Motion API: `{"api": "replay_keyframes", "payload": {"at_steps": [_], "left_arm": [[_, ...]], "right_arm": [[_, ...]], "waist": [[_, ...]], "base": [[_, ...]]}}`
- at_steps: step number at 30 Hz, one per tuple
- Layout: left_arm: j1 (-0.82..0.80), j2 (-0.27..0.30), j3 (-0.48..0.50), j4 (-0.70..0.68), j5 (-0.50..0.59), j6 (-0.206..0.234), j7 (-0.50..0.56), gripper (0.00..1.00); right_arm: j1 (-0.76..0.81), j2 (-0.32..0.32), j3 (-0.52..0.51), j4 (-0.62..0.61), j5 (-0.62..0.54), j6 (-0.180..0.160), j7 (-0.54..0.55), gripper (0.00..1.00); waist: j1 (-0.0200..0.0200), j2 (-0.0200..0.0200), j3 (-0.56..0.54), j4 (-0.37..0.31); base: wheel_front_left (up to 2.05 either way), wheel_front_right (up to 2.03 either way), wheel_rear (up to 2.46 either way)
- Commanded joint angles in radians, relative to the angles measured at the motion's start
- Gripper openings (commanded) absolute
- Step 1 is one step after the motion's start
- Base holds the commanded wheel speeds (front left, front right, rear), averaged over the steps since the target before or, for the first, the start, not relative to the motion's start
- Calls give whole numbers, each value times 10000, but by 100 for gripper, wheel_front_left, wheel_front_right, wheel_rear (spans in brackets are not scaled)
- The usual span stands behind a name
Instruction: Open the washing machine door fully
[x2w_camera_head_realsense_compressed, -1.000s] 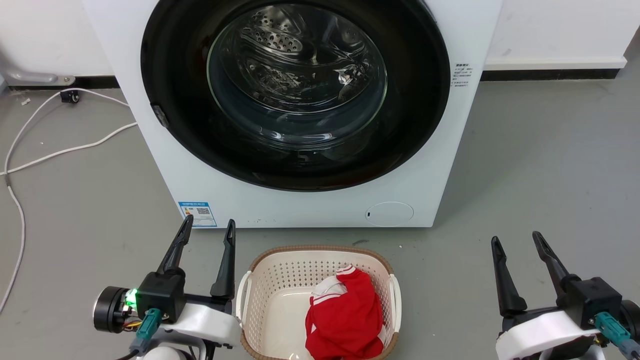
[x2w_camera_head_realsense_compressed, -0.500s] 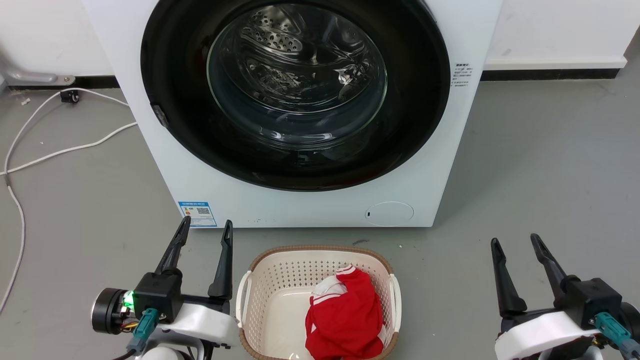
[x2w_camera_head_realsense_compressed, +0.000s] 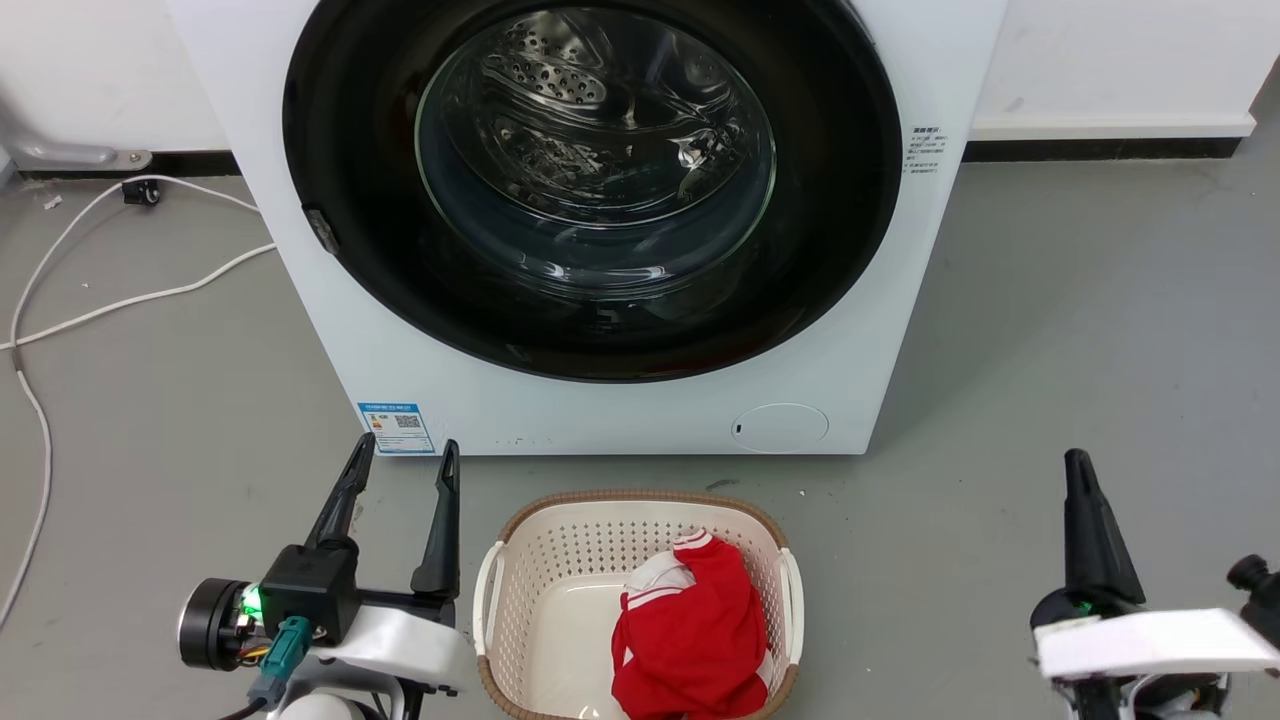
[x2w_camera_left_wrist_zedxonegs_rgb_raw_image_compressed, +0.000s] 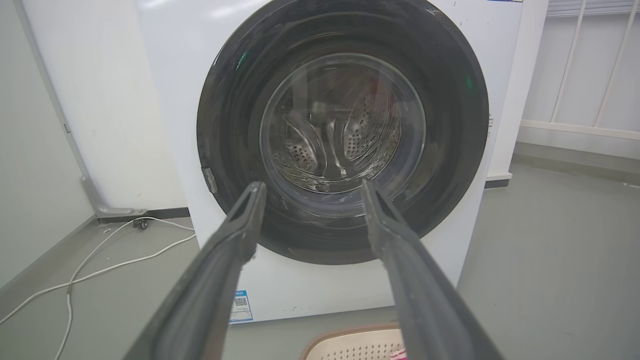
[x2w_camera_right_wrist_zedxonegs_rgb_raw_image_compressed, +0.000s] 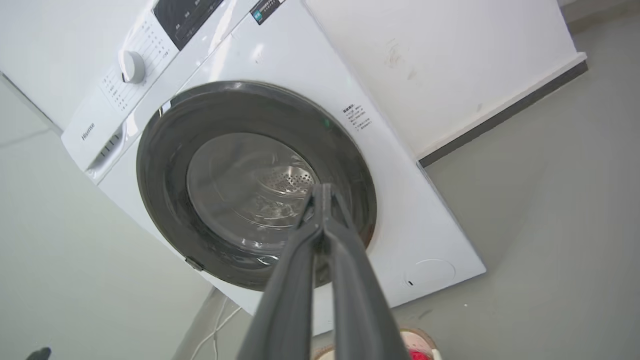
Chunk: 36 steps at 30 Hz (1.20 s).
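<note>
Right claw (x2w_camera_right_wrist_zedxonegs_rgb_raw_image_compressed: 323, 192), fingers together, and left claw (x2w_camera_head_realsense_compressed: 408, 447), spread, flank the basket (x2w_camera_head_realsense_compressed: 520, 520). Door (x2w_camera_head_realsense_compressed: 595, 170) shut: likely the approach step. Next, hook the catch (x2w_camera_head_realsense_compressed: 320, 230) at its left edge.

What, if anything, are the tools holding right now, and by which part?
Nothing is held. The left tool is open and empty; the right tool is shut on nothing. Both are apart from the closed door.

L gripper (x2w_camera_head_realsense_compressed: 407, 447): two long tapered black fingers (x2w_camera_head_realsense_compressed: 340, 500), black block (x2w_camera_head_realsense_compressed: 310, 590) w/ green LED (x2w_camera_head_realsense_compressed: 248, 598), teal connector (x2w_camera_head_realsense_compressed: 285, 645), coloured wires (x2w_camera_head_realsense_compressed: 258, 650), round black-silver end cap (x2w_camera_head_realsense_compressed: 205, 625), white shell (x2w_camera_head_realsense_compressed: 400, 640). R gripper (x2w_camera_head_realsense_compressed: 1075, 465): same dark fingers, white shell, small green light (x2w_camera_head_realsense_compressed: 1080, 605), black knob (x2w_camera_head_realsense_compressed: 1250, 572).
</note>
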Motion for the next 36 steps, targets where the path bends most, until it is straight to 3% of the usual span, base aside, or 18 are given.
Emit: {"api": "replay_keyframes", "payload": {"at_steps": [1,5,8,12,15,22,28,36], "left_arm": [[85,-33,49,1,9,-49,-25,100],[81,-49,110,-10,-4,-69,-25,100],[32,-59,169,-54,-13,-65,-25,100],[-88,-68,253,-93,-16,-72,-25,100],[-242,-79,294,-122,17,-63,-25,100],[-522,-105,289,-211,45,-102,-25,100],[-868,-144,201,-347,50,-129,-25,100],[-1385,-180,102,-516,41,-105,-25,100]], "right_arm": [[-208,36,-4,81,864,-3,-51,0],[-702,33,-75,141,4591,-3,3,0],[-1286,29,-438,179,6628,-2,297,0],[-2325,-18,-1187,492,8491,-2,1036,0],[-3315,-421,-1598,1099,9319,-2,1580,0],[-5861,-1676,-1572,3262,9882,-2,2412,0],[-8181,-3041,-805,5127,9240,-2,3258,0],[-10689,-3774,212,6843,8505,-2,4508,0]], "waist": [[0,0,2,-14],[0,0,44,-62],[0,0,118,-111],[0,0,273,-163],[0,0,458,-167],[0,0,911,-15],[0,0,1474,325],[0,0,2222,619]], "base": [[0,0,0],[0,0,0],[0,0,0],[0,0,0],[0,0,0],[0,0,0],[0,0,0],[0,0,0]]}}
